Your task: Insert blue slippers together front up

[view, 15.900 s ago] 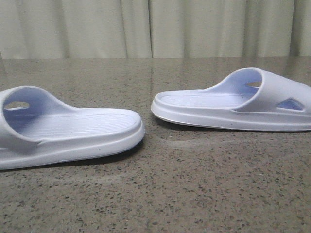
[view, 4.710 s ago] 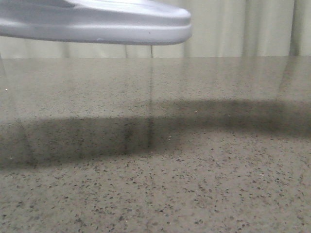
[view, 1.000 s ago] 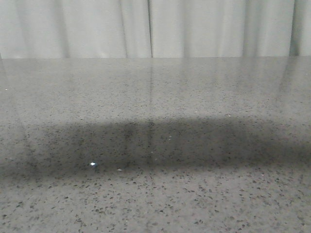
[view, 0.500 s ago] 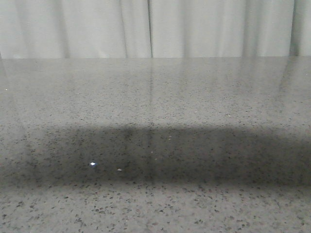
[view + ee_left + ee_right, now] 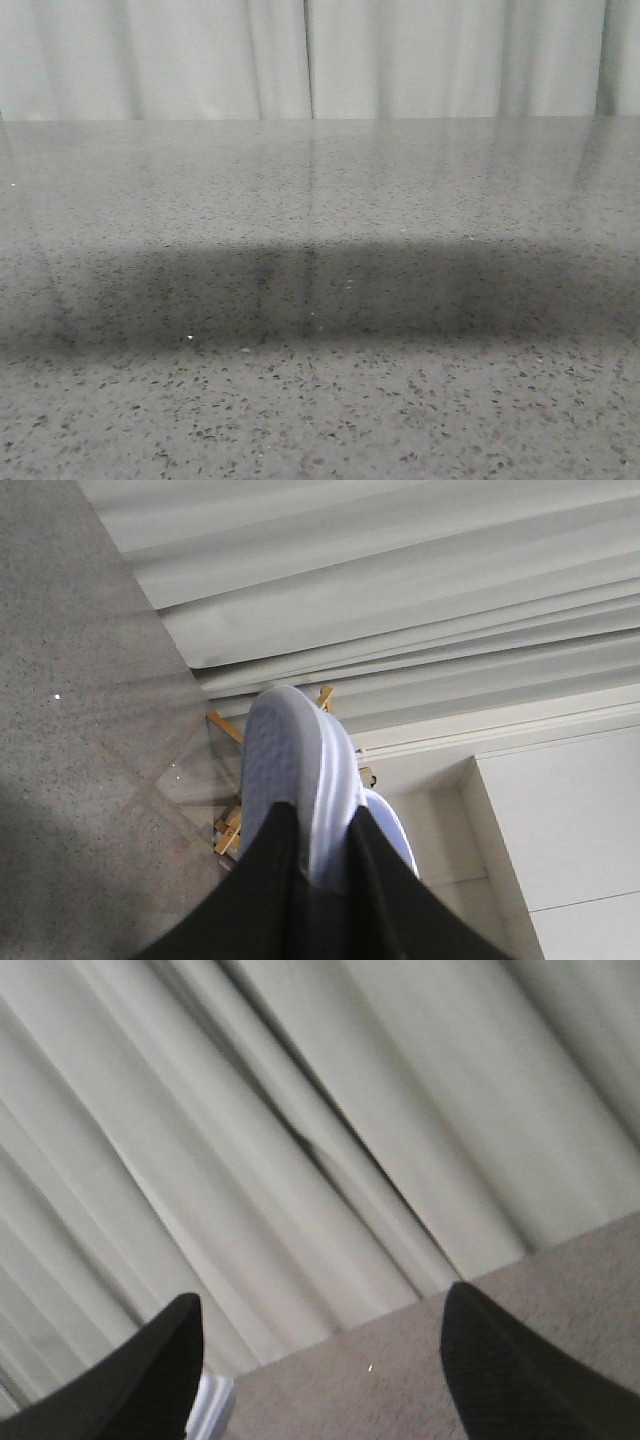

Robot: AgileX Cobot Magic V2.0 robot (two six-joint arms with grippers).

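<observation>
Grey speckled stone makes up the table (image 5: 320, 400), and in the front view a broad dark shadow (image 5: 330, 290) lies across it. Behind it hangs a pale pleated curtain (image 5: 300, 60), which also fills most of the right wrist view.

Held up off the table, the slippers (image 5: 300, 780) sit in the left gripper (image 5: 315, 870). Its two dark fingers (image 5: 265, 880) are pressed against either side of the pair, pinching the thick soles between them. The long axis runs straight out from the fingers, with the rounded far end pointing away from the wrist toward the curtain. A second, bluer edge (image 5: 392, 830) peeks out beside the far finger. Some wooden slats (image 5: 228, 830) show past the slippers, partly hidden by them.

The right gripper (image 5: 320, 1360) hangs spread wide with nothing between its fingers (image 5: 510, 1370). A pale ribbed sliver (image 5: 210, 1405) shows just beside one of them; I cannot tell whether they touch.
</observation>
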